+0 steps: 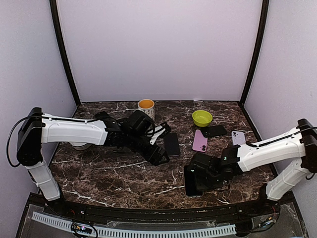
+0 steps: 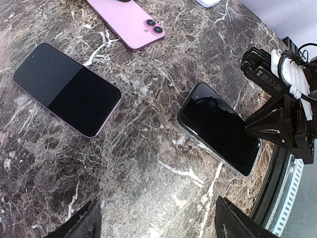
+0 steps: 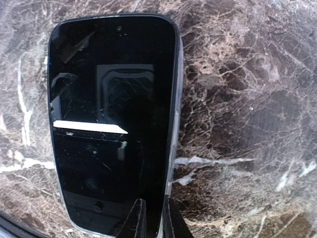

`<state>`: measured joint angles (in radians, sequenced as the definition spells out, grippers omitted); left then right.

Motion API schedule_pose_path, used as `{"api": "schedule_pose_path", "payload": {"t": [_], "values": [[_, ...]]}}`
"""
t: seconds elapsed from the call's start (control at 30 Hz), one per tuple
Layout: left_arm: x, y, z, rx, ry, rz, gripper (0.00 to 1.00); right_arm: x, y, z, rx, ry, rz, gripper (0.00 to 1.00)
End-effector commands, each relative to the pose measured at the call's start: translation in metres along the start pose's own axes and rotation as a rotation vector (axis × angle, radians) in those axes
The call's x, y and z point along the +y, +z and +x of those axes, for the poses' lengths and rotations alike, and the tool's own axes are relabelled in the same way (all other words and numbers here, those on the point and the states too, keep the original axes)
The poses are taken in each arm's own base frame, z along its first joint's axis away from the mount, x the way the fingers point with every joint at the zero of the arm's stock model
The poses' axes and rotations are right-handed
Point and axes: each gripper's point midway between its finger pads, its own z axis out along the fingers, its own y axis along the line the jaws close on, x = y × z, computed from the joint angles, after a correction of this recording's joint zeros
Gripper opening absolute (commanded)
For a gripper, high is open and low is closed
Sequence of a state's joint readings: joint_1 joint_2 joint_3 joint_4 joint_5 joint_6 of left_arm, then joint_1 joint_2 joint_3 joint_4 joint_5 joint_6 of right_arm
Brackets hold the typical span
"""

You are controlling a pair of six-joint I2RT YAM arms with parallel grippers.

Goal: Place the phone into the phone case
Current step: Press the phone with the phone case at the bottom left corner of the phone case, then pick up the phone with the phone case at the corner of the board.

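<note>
A black phone (image 3: 109,124) lies screen up on the marble table (image 3: 247,99), framed by a clear case rim (image 3: 174,144). It also shows near the front edge in the top view (image 1: 191,182) and in the left wrist view (image 2: 218,128). My right gripper (image 3: 152,218) is shut on the phone's right edge, one finger on the glass and one outside the rim; it shows in the top view (image 1: 196,176). My left gripper (image 2: 158,223) is open and empty above bare marble, left of that phone, and shows mid-table in the top view (image 1: 159,154).
A dark phone with a pink edge (image 2: 67,89) and a pink phone, back up (image 2: 130,21), lie beyond the left gripper. In the top view, a black case (image 1: 214,131), a lavender phone (image 1: 238,137), a green bowl (image 1: 202,118) and an orange cup (image 1: 146,106) sit farther back.
</note>
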<state>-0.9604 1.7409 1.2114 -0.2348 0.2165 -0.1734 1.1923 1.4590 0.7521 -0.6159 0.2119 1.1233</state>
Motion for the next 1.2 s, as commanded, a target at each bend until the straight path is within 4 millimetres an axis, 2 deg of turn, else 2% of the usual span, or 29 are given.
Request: {"api": "schedule_pose_path", "payload": {"t": [0.0, 0.07, 0.13, 0.2, 0.27, 0.33, 0.4, 0.53, 0.7, 0.93, 1.17], "values": [[-0.003, -0.007, -0.012, -0.024, 0.022, 0.0, 0.81, -0.037, 0.003, 0.014, 0.078, -0.083, 0.246, 0.12], [-0.003, -0.007, -0.013, -0.025, 0.023, -0.001, 0.81, -0.033, -0.003, 0.005, 0.058, -0.116, 0.276, 0.12], [-0.003, -0.007, -0.013, -0.027, 0.025, -0.004, 0.81, -0.02, -0.016, -0.011, 0.018, -0.131, 0.269, 0.14], [-0.002, -0.008, -0.013, -0.028, 0.026, -0.007, 0.81, -0.008, -0.03, -0.028, -0.031, -0.138, 0.254, 0.2], [-0.002, -0.009, -0.014, -0.031, 0.028, -0.007, 0.81, 0.003, -0.042, -0.041, -0.074, -0.133, 0.235, 0.38], [-0.002, -0.009, -0.014, -0.031, 0.028, -0.008, 0.81, 0.012, -0.048, -0.05, -0.1, -0.121, 0.222, 0.73], [-0.002, -0.01, -0.015, -0.034, 0.031, -0.009, 0.81, 0.02, -0.047, -0.053, -0.109, -0.1, 0.204, 0.97], [-0.002, -0.012, -0.016, -0.037, 0.034, -0.017, 0.81, 0.034, -0.033, -0.048, -0.09, -0.05, 0.136, 0.98], [-0.001, -0.012, -0.017, -0.04, 0.033, -0.018, 0.81, 0.041, -0.019, -0.04, -0.074, 0.03, 0.075, 0.99], [-0.002, -0.012, -0.017, -0.04, 0.034, -0.014, 0.81, 0.036, 0.006, -0.021, -0.007, 0.054, 0.09, 0.99], [-0.002, -0.013, -0.017, -0.041, 0.035, -0.015, 0.81, 0.023, 0.018, -0.008, 0.031, 0.064, 0.118, 0.99]]}}
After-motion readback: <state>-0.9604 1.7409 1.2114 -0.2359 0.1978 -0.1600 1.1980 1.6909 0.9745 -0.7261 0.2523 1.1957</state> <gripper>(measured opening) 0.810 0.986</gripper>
